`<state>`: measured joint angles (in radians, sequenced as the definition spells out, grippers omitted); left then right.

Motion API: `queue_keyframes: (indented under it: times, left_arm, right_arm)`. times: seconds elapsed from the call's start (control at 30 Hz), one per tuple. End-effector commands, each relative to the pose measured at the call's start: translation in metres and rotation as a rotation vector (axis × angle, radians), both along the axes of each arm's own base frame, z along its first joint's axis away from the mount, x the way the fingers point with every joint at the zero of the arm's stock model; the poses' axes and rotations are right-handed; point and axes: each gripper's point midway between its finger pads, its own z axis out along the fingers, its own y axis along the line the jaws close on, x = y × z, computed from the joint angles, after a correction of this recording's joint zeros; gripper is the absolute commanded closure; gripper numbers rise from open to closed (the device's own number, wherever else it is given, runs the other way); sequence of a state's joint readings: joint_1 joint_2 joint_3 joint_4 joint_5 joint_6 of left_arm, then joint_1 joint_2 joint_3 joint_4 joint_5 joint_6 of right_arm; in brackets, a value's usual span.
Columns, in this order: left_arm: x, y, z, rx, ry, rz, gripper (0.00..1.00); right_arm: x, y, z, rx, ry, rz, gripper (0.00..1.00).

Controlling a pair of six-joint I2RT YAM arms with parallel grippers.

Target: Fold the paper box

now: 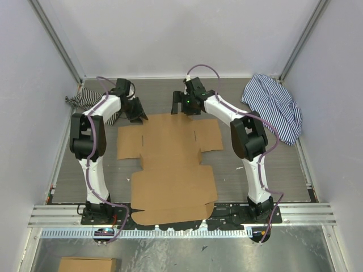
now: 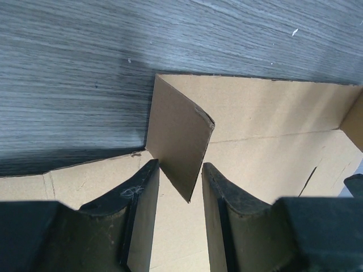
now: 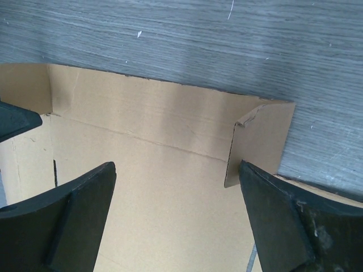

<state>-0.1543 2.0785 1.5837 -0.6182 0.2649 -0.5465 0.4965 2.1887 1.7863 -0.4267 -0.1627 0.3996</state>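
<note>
The paper box [image 1: 170,170] is a brown die-cut cardboard sheet lying mostly flat on the table between the arms. My left gripper [image 1: 136,115] is at its far left corner. In the left wrist view a corner flap [image 2: 178,136] stands upright, and its lower tip reaches into the gap of the left gripper [image 2: 180,168], whose jaws stand partly apart without pinching it. My right gripper [image 1: 181,106] is at the sheet's far edge. The right gripper [image 3: 177,168] is wide open over the cardboard, its right finger [image 3: 272,209] beside a small raised flap [image 3: 260,141].
One striped cloth [image 1: 275,107] lies at the back right and another striped cloth [image 1: 85,100] at the back left. The grey wood-grain table [image 1: 266,164] is walled on three sides. A second cardboard piece [image 1: 88,264] lies below the front rail.
</note>
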Motion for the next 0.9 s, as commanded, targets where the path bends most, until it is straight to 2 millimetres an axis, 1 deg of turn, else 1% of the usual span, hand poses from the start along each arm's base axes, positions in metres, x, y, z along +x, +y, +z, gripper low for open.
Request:
queue_keyframes:
  times: [0.0, 0.1, 0.3, 0.6, 0.77, 0.87]
  left_arm:
    - [0.004, -0.009, 0.026, -0.037, -0.065, -0.018, 0.57]
    - [0.003, -0.009, 0.025, -0.037, -0.059, -0.019, 0.57]
    - [0.006, -0.007, 0.027, -0.030, -0.072, -0.016, 0.57]
    - [0.018, 0.000, 0.046, 0.019, -0.111, -0.009, 0.56]
    - [0.023, 0.010, 0.052, 0.053, -0.124, 0.013, 0.55]
    - [0.026, 0.009, 0.050, 0.037, -0.128, 0.013, 0.55]
  right_arm:
    - [0.012, 0.018, 0.024, 0.061, -0.056, 0.015, 0.06]
    - [0.012, 0.020, 0.018, 0.055, -0.043, 0.019, 0.06]
    - [0.011, 0.022, 0.013, 0.046, -0.044, 0.025, 0.06]
    - [0.012, 0.021, 0.014, 0.035, -0.054, 0.028, 0.06]
    - [0.011, 0.020, 0.014, 0.030, -0.054, 0.029, 0.06]
    - [0.011, 0.020, 0.012, 0.028, -0.053, 0.031, 0.06]
